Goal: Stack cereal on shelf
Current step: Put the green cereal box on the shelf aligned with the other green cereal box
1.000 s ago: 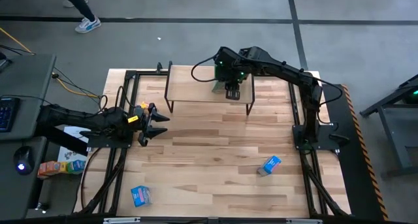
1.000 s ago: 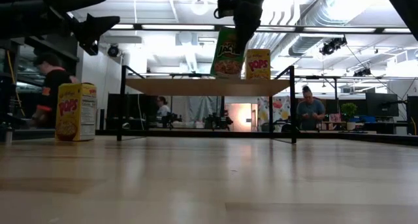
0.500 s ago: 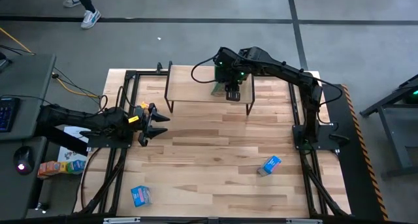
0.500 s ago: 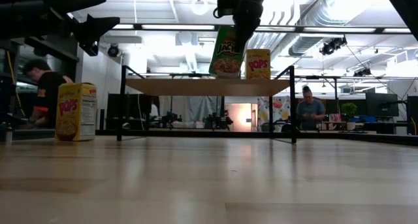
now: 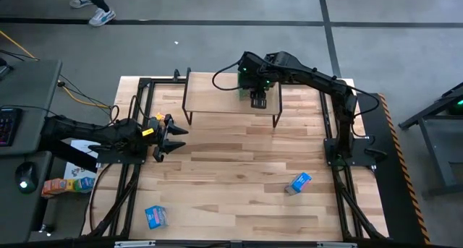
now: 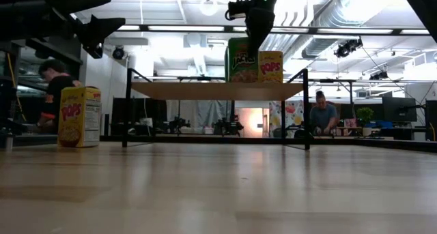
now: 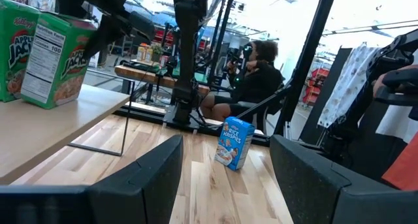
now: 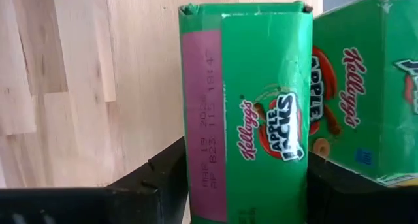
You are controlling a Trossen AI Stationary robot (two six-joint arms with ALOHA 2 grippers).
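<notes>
pinching green cereal box [image 8: 245, 113] upright on shelf [image 5: 210, 101]: right gripper [image 5: 258, 97]; left gripper [image 5: 172, 136] spread, idle

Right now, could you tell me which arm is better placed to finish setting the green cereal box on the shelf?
The right. Its gripper is over the low light-wood shelf, fingers shut on the green Apple Jacks cereal box, standing upright there. The left gripper waits open, off the shelf.

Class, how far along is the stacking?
Done: yellow box and one green box on the shelf. In hand: right tool grips a second green box there. Remaining: two blue boxes, another yellow box on the table. Left tool waits open at its left edge.
</notes>
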